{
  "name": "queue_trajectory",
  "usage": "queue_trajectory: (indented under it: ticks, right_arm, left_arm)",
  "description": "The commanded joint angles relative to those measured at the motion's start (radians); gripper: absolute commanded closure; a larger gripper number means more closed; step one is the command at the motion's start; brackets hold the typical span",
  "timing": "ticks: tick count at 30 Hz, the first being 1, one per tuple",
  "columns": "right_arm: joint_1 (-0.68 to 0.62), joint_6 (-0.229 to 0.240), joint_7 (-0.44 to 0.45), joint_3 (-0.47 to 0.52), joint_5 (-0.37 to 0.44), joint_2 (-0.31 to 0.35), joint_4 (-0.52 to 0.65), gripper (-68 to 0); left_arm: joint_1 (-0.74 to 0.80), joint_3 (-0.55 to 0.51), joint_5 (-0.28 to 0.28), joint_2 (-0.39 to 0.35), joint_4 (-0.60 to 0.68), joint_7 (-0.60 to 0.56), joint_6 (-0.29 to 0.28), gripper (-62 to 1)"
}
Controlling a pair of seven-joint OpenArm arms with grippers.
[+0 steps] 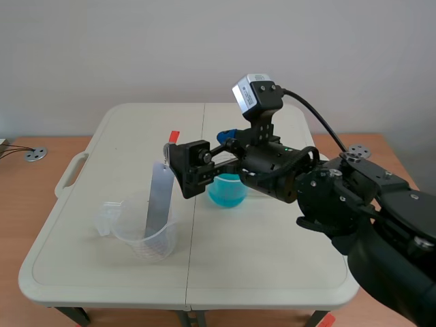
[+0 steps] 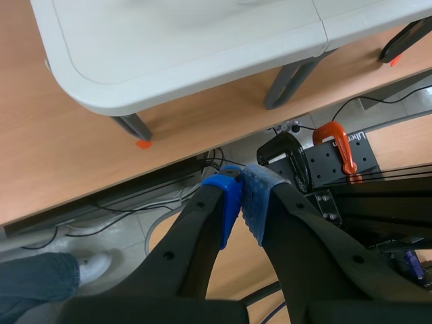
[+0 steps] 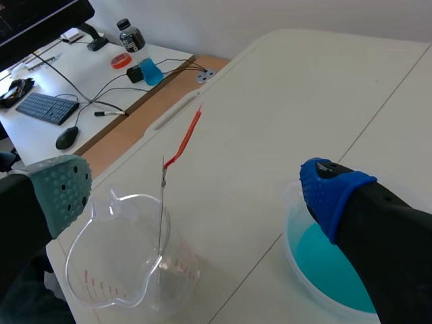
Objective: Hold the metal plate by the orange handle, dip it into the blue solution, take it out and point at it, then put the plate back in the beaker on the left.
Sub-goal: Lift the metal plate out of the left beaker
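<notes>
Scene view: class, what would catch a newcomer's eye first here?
A tall metal plate stands leaning in a clear beaker on the left of the table. The right arm's open gripper hovers near the plate's top, and a bowl of blue liquid sits below that arm.

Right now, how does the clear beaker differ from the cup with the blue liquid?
The beaker holds no visible liquid, only the metal plate standing in it; the cup holds blue liquid, no plate. The beaker has a spout and red scale marks; the cup shows neither. Both are clear and upright.
</notes>
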Motion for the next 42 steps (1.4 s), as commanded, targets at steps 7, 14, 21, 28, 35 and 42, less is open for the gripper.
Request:
queue_trajectory:
  ticks: [7,14,21,28,35,42]
  right_arm:
    - [0.09,0.001,-0.042,-0.003,0.011,-0.071,-0.044,-63.3]
    - [0.127,0.001,-0.089,-0.003,0.038,-0.126,-0.099,-62.2]
    - [0.143,0.001,-0.114,-0.01,0.083,-0.15,-0.127,-52.7]
    - [0.143,0.0,-0.142,-0.014,0.12,-0.153,-0.127,-41.1]
    - [0.143,-0.001,-0.149,-0.015,0.154,-0.153,-0.127,-35.7]
    - [0.143,-0.004,-0.162,-0.015,0.191,-0.153,-0.127,-29.9]
  left_arm:
    - [0.003,-0.001,-0.006,0.002,0.016,-0.006,-0.002,-1.9]
    - [0.003,-0.001,-0.01,0.002,-0.004,0.038,-0.003,-1.9]
    - [0.003,0.002,-0.009,0.002,-0.087,0.043,-0.003,-1.9]
    - [0.003,0.006,-0.009,0.002,-0.188,0.046,-0.003,-1.9]
    - [0.003,0.006,-0.009,0.002,-0.27,0.046,-0.003,-1.9]
    - [0.003,0.006,-0.009,0.002,-0.301,0.046,-0.003,-1.9]
